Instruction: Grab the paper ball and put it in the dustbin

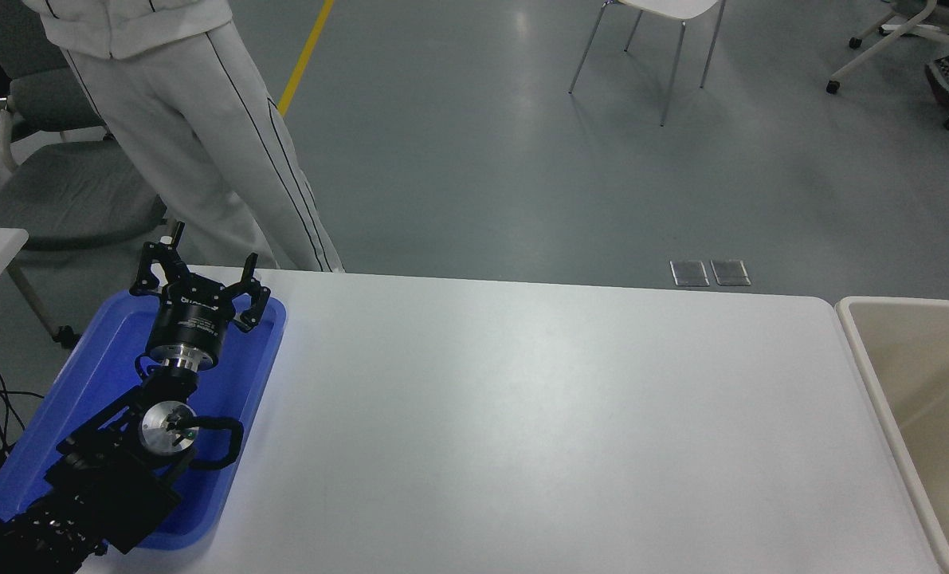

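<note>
The paper ball is out of view. The cream-beige dustbin [916, 399] stands at the table's right end, cut off by the picture's edge, and the part of its inside that shows holds nothing. My left gripper [201, 265] hangs open over the far end of a blue tray, with nothing between its fingers, and its arm comes in from the lower left. No right arm or right gripper shows in the head view.
A shallow blue tray [92, 375] lies at the table's left end under my left arm. A person in white trousers [203, 151] stands just beyond the table's far left corner. Chairs stand on the grey floor behind.
</note>
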You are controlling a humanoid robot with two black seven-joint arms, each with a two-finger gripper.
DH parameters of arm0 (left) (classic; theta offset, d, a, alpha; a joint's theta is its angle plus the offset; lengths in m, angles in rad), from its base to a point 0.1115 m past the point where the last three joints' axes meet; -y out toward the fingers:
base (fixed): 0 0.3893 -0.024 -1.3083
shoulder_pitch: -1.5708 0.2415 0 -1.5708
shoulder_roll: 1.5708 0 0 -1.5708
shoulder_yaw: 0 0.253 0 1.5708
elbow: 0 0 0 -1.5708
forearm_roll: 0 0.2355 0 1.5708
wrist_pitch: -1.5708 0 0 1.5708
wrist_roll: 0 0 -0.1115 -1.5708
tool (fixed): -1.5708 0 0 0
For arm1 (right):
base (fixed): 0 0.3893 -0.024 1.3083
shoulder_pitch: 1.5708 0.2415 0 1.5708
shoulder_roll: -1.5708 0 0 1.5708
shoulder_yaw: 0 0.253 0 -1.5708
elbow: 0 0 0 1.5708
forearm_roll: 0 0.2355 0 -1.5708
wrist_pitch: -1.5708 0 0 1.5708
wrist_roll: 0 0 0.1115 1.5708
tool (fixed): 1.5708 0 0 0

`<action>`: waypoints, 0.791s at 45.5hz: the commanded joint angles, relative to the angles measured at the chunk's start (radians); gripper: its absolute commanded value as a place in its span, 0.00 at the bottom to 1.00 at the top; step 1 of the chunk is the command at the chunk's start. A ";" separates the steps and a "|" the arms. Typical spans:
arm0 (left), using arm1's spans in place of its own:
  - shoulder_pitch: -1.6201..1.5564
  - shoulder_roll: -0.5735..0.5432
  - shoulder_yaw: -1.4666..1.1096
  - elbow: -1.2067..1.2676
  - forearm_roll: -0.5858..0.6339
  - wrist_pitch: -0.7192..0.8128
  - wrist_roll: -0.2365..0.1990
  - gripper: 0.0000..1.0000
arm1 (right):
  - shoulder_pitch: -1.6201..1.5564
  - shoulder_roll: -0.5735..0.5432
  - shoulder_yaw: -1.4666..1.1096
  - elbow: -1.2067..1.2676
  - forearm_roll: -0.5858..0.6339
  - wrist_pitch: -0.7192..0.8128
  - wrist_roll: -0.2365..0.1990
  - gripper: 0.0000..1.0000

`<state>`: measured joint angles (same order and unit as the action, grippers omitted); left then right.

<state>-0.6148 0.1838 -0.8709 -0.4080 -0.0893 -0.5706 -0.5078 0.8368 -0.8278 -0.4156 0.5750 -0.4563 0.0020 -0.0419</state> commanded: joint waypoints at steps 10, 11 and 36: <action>0.001 -0.001 0.000 0.000 0.000 0.000 0.000 1.00 | -0.185 0.243 0.100 -0.357 0.062 -0.051 -0.003 0.00; 0.000 0.000 0.000 0.000 0.000 0.000 0.000 1.00 | -0.185 0.255 0.101 -0.369 0.062 -0.051 -0.006 0.00; 0.000 0.000 0.000 0.000 0.000 0.000 0.000 1.00 | -0.196 0.311 0.109 -0.402 0.062 -0.092 -0.006 0.00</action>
<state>-0.6151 0.1836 -0.8710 -0.4080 -0.0892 -0.5706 -0.5077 0.6532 -0.5366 -0.3102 0.1888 -0.3963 -0.0838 -0.0485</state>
